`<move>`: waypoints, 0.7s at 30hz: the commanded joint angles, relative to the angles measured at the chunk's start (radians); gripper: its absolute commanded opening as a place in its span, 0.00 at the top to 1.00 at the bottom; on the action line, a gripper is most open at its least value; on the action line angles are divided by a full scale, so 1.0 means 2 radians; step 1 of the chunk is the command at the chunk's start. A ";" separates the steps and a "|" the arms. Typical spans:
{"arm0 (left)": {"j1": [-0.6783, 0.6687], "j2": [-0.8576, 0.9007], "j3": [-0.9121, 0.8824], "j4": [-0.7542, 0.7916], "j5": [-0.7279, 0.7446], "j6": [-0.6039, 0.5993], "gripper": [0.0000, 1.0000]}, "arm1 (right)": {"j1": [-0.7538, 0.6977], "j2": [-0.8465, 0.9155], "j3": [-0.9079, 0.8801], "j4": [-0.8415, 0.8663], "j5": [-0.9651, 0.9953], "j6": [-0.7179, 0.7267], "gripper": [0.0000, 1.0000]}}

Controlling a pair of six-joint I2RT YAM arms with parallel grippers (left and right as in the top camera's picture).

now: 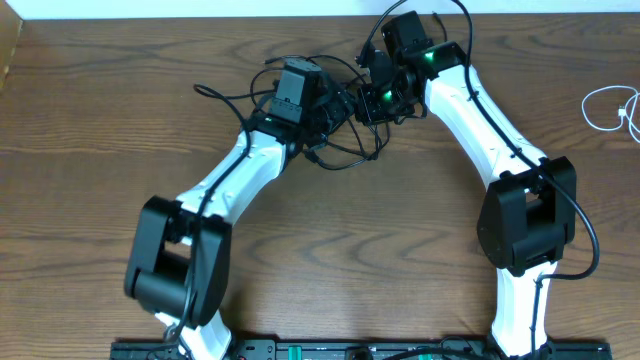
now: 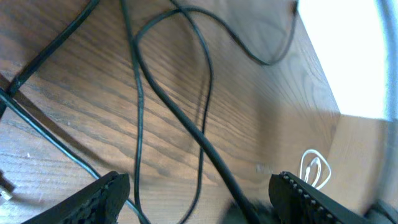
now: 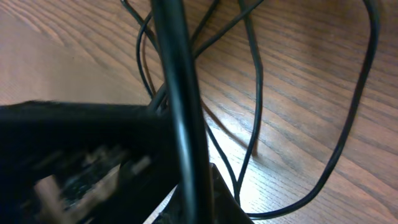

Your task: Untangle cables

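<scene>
The black cables (image 1: 330, 120) lie in a loose tangle at the back middle of the table, with both grippers over it. My left gripper (image 1: 338, 104) is open. In the left wrist view its fingers (image 2: 93, 199) stand wide apart, with black cable strands (image 2: 202, 140) running between them on the wood and none gripped. My right gripper (image 1: 372, 98) is shut. Seen from the right wrist, a black cable (image 3: 179, 93) rises straight up from its closed jaws (image 3: 199, 205), and thinner loops (image 3: 348, 137) lie beyond. The white cable (image 1: 610, 108) lies apart at the far right.
The two grippers are almost touching; the left arm's dark body (image 3: 74, 162) fills the lower left of the right wrist view. The table's back edge meets a white wall (image 1: 200, 8). The white cable (image 2: 314, 168) shows small past the left gripper.
</scene>
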 commanded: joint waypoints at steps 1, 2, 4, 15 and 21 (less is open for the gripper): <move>0.001 0.022 0.000 0.014 -0.011 -0.060 0.27 | 0.000 0.000 -0.002 0.000 -0.023 0.004 0.99; 0.001 0.026 0.000 0.018 -0.010 -0.064 0.28 | 0.000 0.000 -0.002 0.000 -0.029 0.004 0.99; 0.001 0.031 0.000 0.028 -0.006 -0.066 0.37 | 0.000 0.000 -0.002 0.000 -0.033 0.004 0.99; 0.030 0.009 0.000 0.048 0.066 0.119 0.93 | -0.065 -0.028 -0.001 -0.005 -0.059 0.035 0.99; 0.087 -0.108 0.000 0.069 0.108 0.148 0.93 | -0.135 -0.024 -0.008 -0.018 -0.058 0.036 0.99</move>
